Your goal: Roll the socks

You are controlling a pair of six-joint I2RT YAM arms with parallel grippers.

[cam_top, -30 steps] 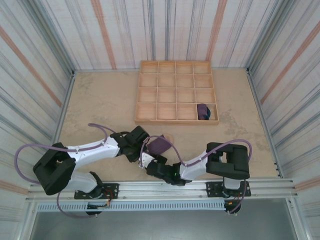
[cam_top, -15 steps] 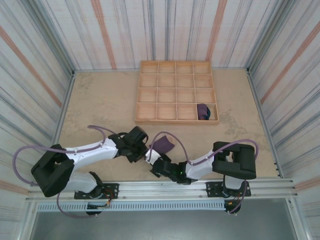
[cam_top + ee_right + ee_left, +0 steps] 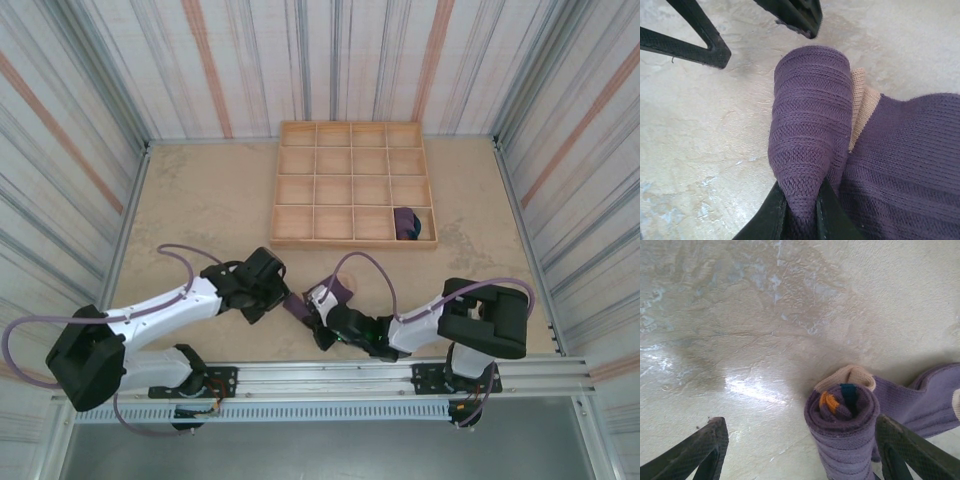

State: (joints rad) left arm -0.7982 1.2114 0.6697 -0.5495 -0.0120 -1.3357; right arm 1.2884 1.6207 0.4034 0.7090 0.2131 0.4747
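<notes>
Since a second ago the left gripper [image 3: 800, 421] has sprung open, releasing the sock roll [image 3: 842, 435], which stands between its fingers. Now the right gripper [image 3: 801, 200] pinches the roll's near end. It should stay tight and turn toward the loose tail [image 3: 905, 165] beside it.

The tabletop [image 3: 200, 210] is blocked at its far edge by a wooden divided tray [image 3: 340, 242], at its near edge by the socks [image 3: 337, 291]. Its far-left corner is left bare.
</notes>
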